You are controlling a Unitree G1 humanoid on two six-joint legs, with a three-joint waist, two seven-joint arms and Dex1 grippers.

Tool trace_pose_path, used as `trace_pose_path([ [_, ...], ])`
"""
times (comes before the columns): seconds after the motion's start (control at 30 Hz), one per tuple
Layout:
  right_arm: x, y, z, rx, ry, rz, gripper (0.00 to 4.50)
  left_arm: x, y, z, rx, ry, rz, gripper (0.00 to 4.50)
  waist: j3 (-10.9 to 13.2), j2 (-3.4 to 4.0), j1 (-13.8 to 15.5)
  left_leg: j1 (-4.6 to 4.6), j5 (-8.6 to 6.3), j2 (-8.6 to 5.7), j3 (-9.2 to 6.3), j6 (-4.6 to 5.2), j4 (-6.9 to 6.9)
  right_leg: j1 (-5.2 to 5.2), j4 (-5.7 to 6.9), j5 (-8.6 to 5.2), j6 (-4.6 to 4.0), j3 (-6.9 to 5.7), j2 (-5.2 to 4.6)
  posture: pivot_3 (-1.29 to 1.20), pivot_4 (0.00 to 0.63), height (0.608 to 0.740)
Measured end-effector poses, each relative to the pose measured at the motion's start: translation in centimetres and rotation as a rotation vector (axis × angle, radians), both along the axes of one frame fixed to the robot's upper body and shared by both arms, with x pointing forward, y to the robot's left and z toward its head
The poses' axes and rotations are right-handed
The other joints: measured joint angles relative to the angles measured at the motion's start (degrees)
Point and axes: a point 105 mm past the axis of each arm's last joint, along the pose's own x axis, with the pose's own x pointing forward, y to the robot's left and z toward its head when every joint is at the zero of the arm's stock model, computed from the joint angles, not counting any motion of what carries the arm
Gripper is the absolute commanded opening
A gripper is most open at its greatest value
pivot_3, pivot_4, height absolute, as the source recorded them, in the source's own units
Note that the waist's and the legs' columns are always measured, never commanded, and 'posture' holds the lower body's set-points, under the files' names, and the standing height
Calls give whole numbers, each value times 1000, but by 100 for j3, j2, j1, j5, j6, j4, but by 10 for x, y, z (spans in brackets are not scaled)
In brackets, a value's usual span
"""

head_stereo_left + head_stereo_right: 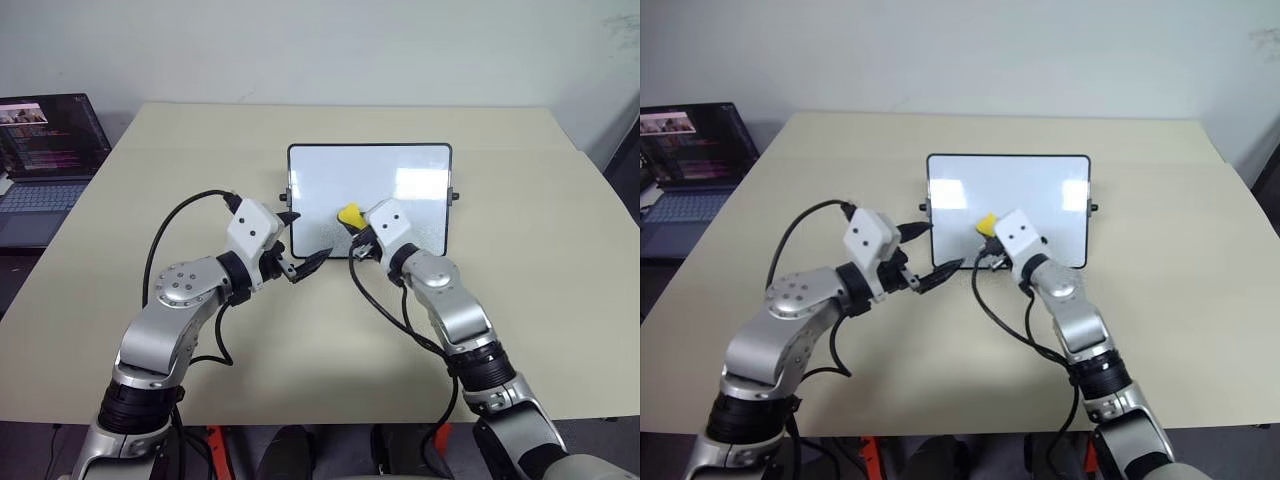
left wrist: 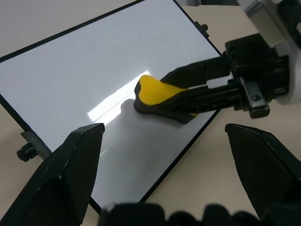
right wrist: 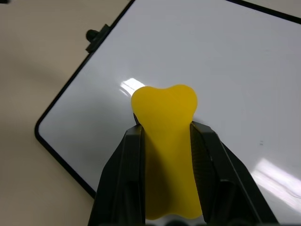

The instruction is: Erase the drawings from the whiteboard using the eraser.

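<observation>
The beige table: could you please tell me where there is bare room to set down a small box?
The beige table is bare right of the glossy white black-framed whiteboard, in the strip behind it, and left of it toward the open laptop beyond the edge. It is crowded at the board's near edge: the right gripper holds the yellow eraser, with the left gripper beside it.

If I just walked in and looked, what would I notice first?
The bright yellow eraser stands out first: the right gripper pinches it over the shiny whiteboard in the middle of the tan table. Next you would spot the left gripper, its black fingers spread open at the board's near left corner. Off at the left side sits an open laptop with a lit screen.
</observation>
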Motion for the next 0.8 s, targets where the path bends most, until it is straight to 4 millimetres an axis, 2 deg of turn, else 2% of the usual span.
trace_pose_path([
  [0.17, 6, 3, -16, -18, 17, 1, 1102, 0, 0, 1, 1, -8, -4, 4500, 0, 0, -3, 0, 0, 0, 1, -1, -2, 0, -1, 0, 0, 0, 0, 0, 150, 740],
  [0.43, 12, 2, -20, -45, -33, 3, 1102, -1, 2, -2, 3, 1, 3, 4500, 0, 0, -4, 21, 2, -1, 2, -2, 1, 15, 12, 0, -1, 1, 0, 0, 150, 740],
  [0.57, 16, -5, -17, -62, -50, -9, 1102, -1, 2, -2, 7, 0, 5, 4500, 0, 0, 8, 24, 4, -3, 0, -4, 6, 16, 26, 0, -1, 0, -1, 0, 150, 740],
  [0.8, 21, -31, -13, -102, -86, -52, 1102, -1, 2, -2, 8, 0, 3, 4500, -1, -1, 11, 26, 5, -3, -1, -5, 8, 18, 30, 0, -1, 0, -1, 0, 150, 740],
])
